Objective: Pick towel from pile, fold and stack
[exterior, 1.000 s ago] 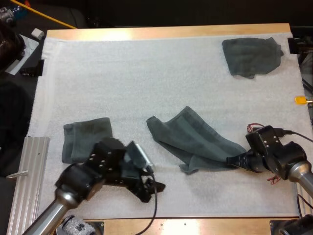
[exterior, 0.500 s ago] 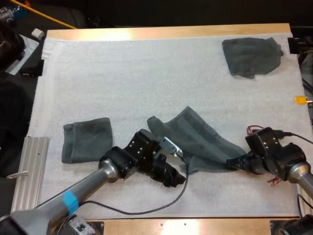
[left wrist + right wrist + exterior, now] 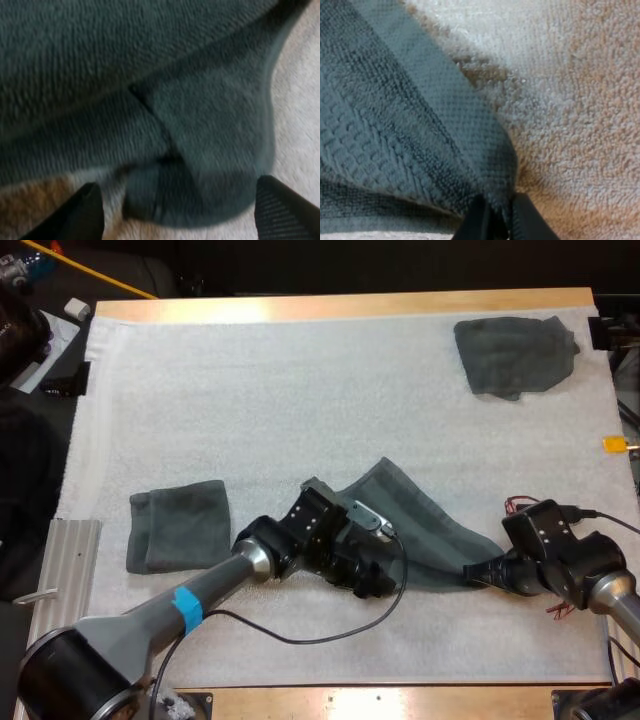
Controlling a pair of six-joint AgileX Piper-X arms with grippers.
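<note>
Step in hand: securing the towel [image 3: 425, 525], lower centre of frame, for folding. My right gripper [image 3: 480, 570] pinches its right corner. My left gripper [image 3: 374, 586], fingers spread, straddles the near corner. Next, I judge: close there.

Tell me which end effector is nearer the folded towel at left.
Left. The left end effector hovers at the spread towel's near corner, right of the folded towel; the right end effector, gripping that spread towel, is farther right.
</note>
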